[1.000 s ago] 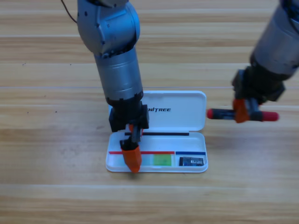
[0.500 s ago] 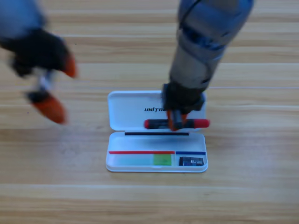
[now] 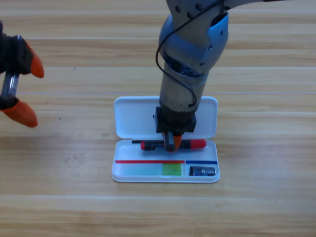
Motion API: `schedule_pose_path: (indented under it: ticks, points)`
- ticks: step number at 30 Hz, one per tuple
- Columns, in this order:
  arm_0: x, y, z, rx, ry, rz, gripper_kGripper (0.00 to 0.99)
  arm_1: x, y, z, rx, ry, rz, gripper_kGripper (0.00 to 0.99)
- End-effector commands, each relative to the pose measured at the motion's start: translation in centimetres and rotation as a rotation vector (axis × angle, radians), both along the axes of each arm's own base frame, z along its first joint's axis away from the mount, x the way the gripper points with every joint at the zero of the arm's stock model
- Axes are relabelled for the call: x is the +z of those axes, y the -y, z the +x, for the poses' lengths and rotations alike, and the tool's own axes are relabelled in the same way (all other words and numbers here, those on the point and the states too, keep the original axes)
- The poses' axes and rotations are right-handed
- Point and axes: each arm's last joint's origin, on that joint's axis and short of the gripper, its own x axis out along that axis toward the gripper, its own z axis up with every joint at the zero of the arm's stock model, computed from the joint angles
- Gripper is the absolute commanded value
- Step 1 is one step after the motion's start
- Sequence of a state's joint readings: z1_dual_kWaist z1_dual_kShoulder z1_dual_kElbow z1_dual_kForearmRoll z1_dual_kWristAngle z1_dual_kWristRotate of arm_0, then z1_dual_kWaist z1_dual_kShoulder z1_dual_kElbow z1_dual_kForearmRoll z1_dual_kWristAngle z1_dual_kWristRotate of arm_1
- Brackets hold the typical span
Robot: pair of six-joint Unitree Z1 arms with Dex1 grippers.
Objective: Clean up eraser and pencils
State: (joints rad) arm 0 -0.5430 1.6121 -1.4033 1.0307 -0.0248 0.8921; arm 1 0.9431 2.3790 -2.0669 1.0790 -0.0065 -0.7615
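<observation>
Right gripper (image 3: 174,141) reaching down over the white case (image 3: 129,117), jaws clamping the middle of the red-ended pencil (image 3: 197,144). Holding it level, crosswise over the far edge of the case's tray, just above the hinge line. Pale-blue strip with a green patch lying flat in the long front compartment. Eraser (image 3: 203,171) sitting in the small compartment at the tray's right end. Left gripper (image 3: 23,88) waiting at the left edge of the wooden table (image 3: 266,207), jaws spread wide, holding nothing.

One pencil (image 3: 170,145) (image 3: 150,169), one eraser (image 3: 203,171), one case (image 3: 133,118).
</observation>
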Motion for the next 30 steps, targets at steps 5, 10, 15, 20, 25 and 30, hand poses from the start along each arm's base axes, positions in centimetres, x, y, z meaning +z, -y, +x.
schedule_pose_path:
  ticks: [5, 10, 15, 20, 25, 30]
  points:
    - [-2.0, 0.0, 1.0, 0.012, -0.041, 0.021, 0.990, -1.1, -0.9, -1.4, -0.001, -0.015, -0.043, 0.561]
    - [-2.2, 0.1, 1.0, 0.012, -0.044, 0.019, 0.990, 3.7, 0.8, -3.7, -0.003, 0.003, 0.021, 0.957]
    - [-2.2, 0.1, 1.1, 0.012, -0.038, 0.014, 0.990, 9.8, 4.4, -7.4, 0.027, -0.032, 0.140, 0.960]
    - [-0.5, 0.5, 1.8, 0.010, 0.023, -0.016, 0.986, 14.9, 8.5, -11.2, 0.059, -0.130, 0.309, 0.971]
    - [-0.6, 2.4, 5.0, -0.006, 0.039, -0.026, 0.931, 17.7, 12.2, -13.8, 0.035, -0.150, 0.505, 0.971]
    - [-1.8, 5.1, 9.3, -0.034, 0.033, -0.044, 0.833, 19.0, 15.5, -15.7, 0.002, -0.111, 0.632, 0.974]
